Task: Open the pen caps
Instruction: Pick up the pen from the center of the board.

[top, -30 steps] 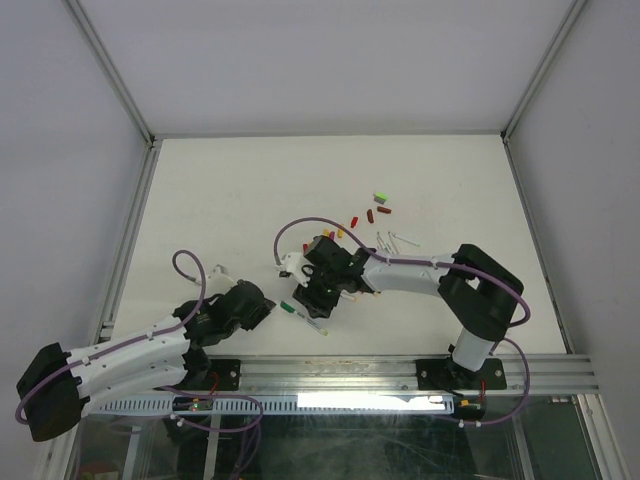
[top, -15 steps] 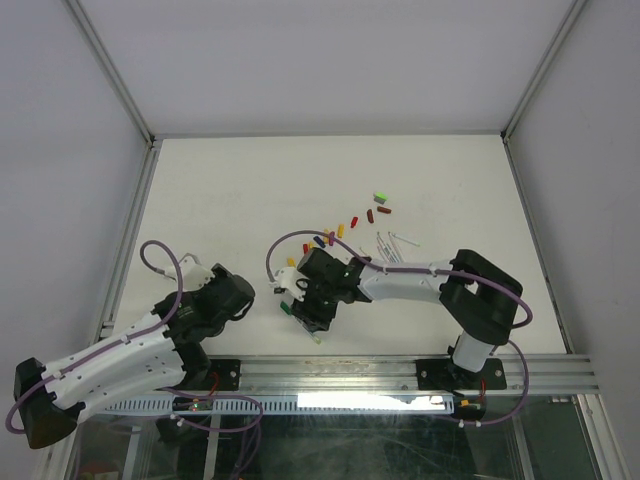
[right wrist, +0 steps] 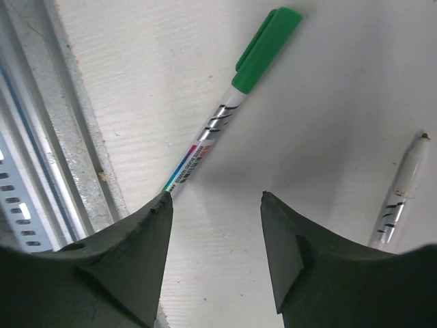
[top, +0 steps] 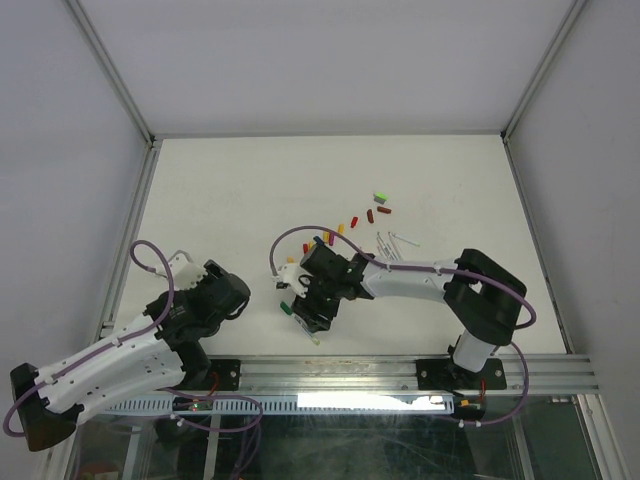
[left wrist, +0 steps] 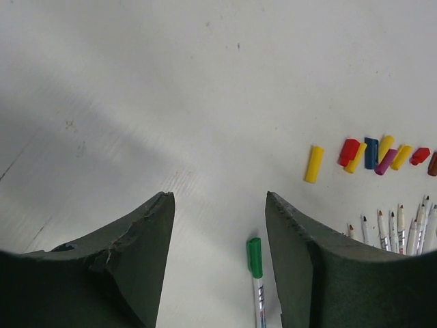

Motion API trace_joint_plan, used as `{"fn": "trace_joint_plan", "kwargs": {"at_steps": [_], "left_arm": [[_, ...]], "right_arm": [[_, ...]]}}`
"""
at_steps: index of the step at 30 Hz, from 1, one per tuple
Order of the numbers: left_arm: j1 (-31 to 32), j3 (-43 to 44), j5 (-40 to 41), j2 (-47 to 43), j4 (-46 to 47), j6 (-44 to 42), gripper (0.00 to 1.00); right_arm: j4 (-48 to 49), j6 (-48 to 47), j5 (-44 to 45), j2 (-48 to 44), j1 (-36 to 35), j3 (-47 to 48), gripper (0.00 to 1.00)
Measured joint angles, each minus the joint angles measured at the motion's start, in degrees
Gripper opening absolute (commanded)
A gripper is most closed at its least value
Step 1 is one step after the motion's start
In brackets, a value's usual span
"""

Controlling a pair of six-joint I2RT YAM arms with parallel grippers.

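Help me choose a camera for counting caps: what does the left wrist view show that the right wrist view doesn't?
Only the left wrist view shows the loose caps, yellow, red, blue and purple, and a row of uncapped pens. Only the right wrist view shows the metal rail and one uncapped pen lying alone. Both show the green-capped pen on the white table.
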State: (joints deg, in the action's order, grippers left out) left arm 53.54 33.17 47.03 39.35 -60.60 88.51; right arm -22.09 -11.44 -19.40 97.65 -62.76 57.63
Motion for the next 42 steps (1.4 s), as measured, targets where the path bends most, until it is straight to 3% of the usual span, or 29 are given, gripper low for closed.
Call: {"fn": "trace_joint_plan", "kwargs": {"at_steps": [7,16,23,26,31,34,37,42], "left_arm": [[0.0,0.0,0.5,-4.1,-1.0,-1.4,0.57],[0.0,0.0,0.9,-4.8,-1.5,-2.1,0.57],[0.0,0.0,1.1,-6.5,-2.5,-2.2,0.57],[0.0,0.0,1.2,-7.0,-2.8,-2.2,0.57],[0.0,0.0,1.6,-7.0,-2.9,-2.3,0.57],[0.0,0.0,1.6,-7.0,-2.7,-2.7,0.57],[0.0,-0.2,1.3,-7.3,-1.0,-3.8,0.58],[0.0,-3.2,-0.9,-9.7,3.4,-5.4,0.59]], "right_arm": [[-0.2,2.6,-3.4,-0.6,-0.5,0.2,0.58],[0.0,3.5,3.1,0.9,-4.9,0.7,0.53],[0.4,2.0,10.4,1.5,-6.3,1.3,0.26],[0.4,0.8,13.3,1.5,-6.3,1.3,0.19],[0.1,-1.0,14.5,1.5,-5.2,1.3,0.2],[-0.1,-1.9,14.6,1.6,-4.5,1.3,0.29],[-0.4,-2.6,15.0,2.2,-4.1,2.1,0.28],[-0.5,-3.4,15.5,3.3,-3.7,3.3,0.0]]}}
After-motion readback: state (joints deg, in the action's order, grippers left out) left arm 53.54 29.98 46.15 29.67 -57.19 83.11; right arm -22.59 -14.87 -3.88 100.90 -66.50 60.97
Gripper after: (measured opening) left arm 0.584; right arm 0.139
